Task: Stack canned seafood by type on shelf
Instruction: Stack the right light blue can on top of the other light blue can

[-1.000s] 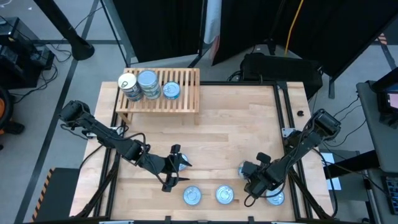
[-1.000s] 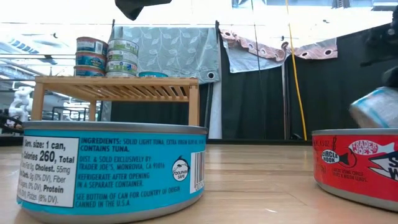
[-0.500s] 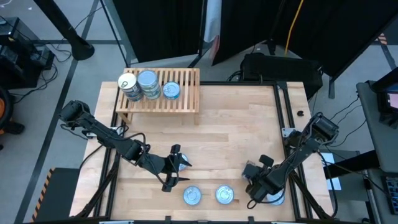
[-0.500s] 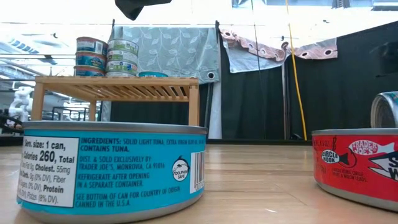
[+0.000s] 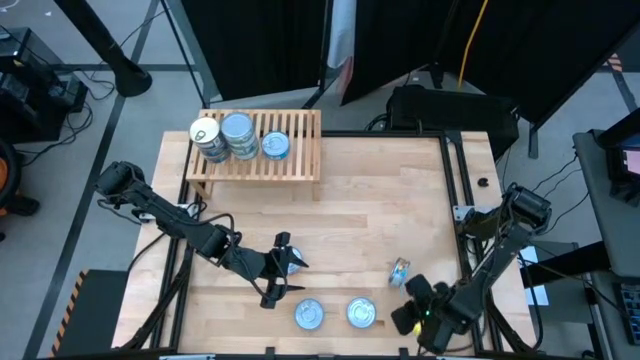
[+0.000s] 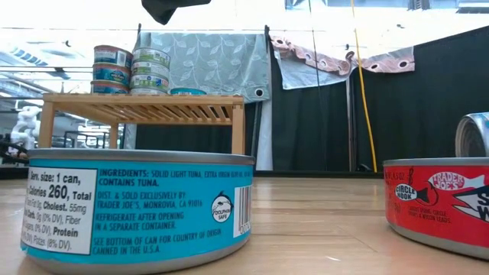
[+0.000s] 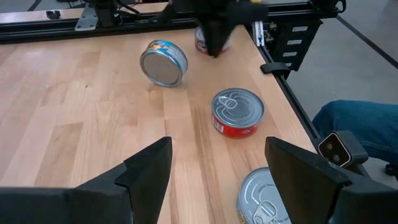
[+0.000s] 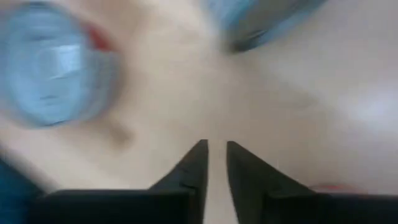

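On the slatted shelf (image 5: 255, 150) at the far left stand two stacks of tins (image 5: 238, 135) and a single tin (image 5: 275, 146). Two flat tins lie by the near edge: a blue-sided one (image 5: 309, 315) and a red-sided one (image 5: 361, 313). A third tin (image 5: 400, 271) stands tipped up on its rim (image 7: 163, 62). My left gripper (image 5: 285, 262) hovers open, left of these tins. My right gripper (image 5: 415, 292) is near the table's near right corner, just on the near side of the tipped tin, with only a slit between its fingers (image 8: 214, 155), and touches nothing.
Another red tin (image 7: 208, 40) shows partly behind my right arm. The black frame rail (image 5: 455, 200) runs along the table's right edge. A person's leg in jeans (image 7: 354, 121) is beyond the near edge. Bare wood (image 5: 380, 200) lies between the shelf and the near tins.
My right gripper has drawn back toward the table's near right corner, away from the third tin. That tin, tilted and in motion a second ago, now stands still on its rim where the gripper left it.
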Available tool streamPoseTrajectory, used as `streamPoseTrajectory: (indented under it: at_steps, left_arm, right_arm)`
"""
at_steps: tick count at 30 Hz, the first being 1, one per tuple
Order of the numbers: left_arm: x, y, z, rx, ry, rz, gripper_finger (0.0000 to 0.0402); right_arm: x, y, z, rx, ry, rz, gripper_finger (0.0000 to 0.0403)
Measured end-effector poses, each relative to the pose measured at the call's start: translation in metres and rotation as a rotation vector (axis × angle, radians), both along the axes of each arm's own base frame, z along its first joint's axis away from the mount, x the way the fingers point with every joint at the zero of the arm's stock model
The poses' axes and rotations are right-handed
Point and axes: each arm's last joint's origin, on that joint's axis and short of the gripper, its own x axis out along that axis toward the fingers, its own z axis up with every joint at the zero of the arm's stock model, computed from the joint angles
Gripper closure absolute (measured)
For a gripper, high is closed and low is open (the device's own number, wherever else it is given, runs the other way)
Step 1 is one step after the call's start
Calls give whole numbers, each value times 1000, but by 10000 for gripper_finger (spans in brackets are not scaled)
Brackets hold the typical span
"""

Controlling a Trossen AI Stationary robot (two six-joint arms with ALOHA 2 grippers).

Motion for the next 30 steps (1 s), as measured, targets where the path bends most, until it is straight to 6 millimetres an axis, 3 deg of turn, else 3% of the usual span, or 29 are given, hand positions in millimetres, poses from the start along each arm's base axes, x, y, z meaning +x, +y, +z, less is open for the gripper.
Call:
streamPoseTrajectory:
  at_steps: [6,15,20,30]
  left_arm:
    - [0,0,0,0,0,-2,136]
    - [-1,-3,0,-5,0,-9,136]
    - [-2,-5,0,-5,0,-15,136]
    - [-2,-4,0,1,0,-17,136]
  right_arm:
    - [17,19,10,-5,-175,-55,245]
    - [38,0,-1,-207,-44,-178,119]
    - [38,-7,-3,-234,33,-187,95]
    - [26,-21,1,-386,146,-208,94]
